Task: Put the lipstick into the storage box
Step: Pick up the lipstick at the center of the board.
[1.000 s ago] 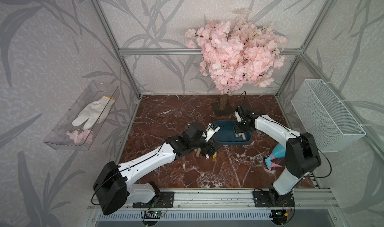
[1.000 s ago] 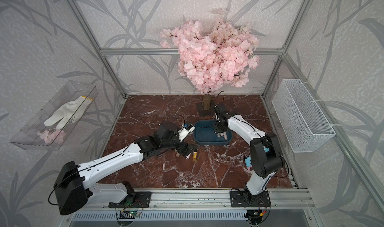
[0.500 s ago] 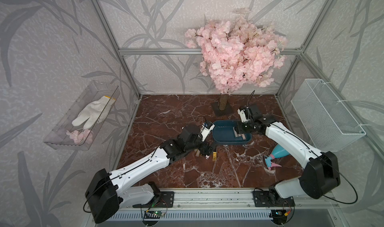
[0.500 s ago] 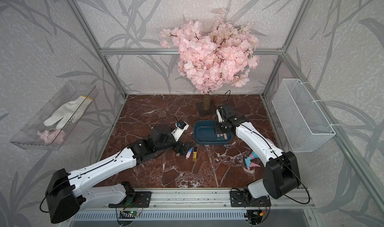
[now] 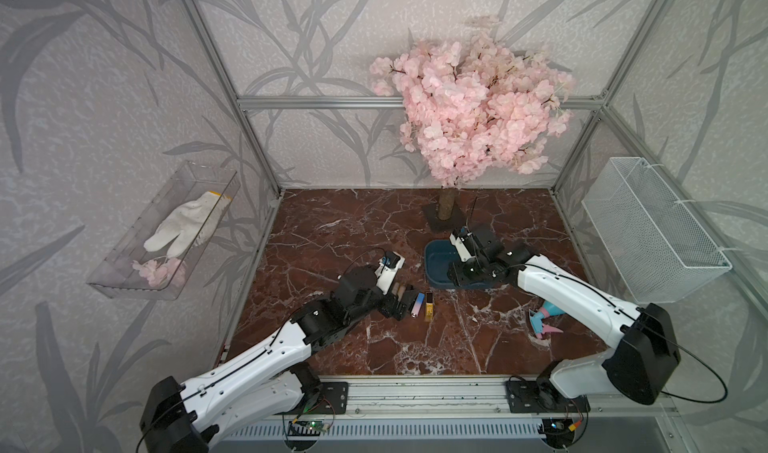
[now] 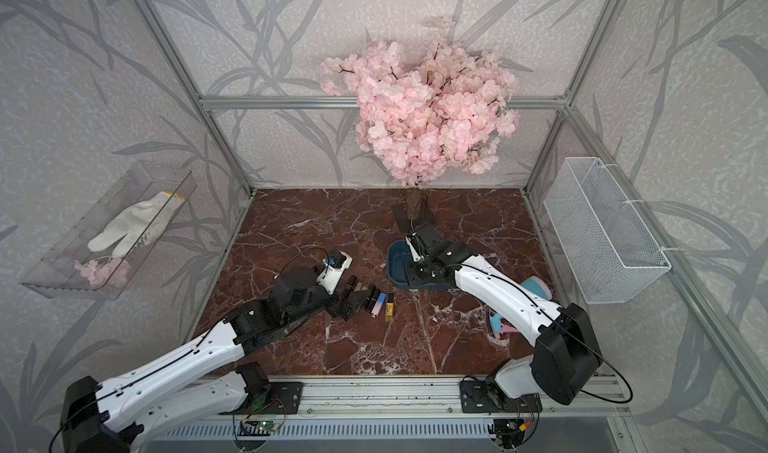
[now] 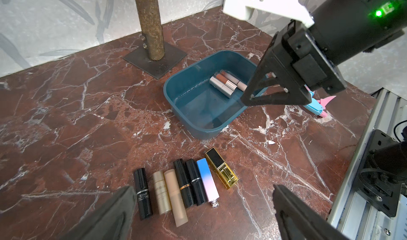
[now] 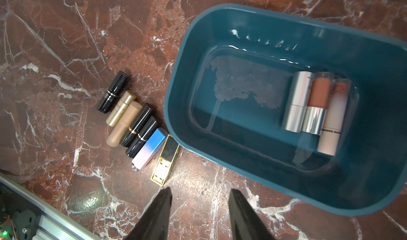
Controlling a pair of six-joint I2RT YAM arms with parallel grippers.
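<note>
The teal storage box sits right of the table's middle. Three lipsticks lie together at one end of its floor. Several more lipsticks lie side by side on the marble just in front of the storage box. My left gripper hangs open over that row, touching none of them. My right gripper hovers above the box's near rim, jaws apart with nothing between them.
A pink blossom tree on a metal base plate stands behind the box. A pink and blue spray bottle lies at the front right, under my right arm. A wire basket hangs on the right wall, a clear bin with a glove on the left.
My right gripper has moved from over the box's interior to its near left rim, and that arm's elbow swung out to the right. My left gripper drew back slightly from the row.
</note>
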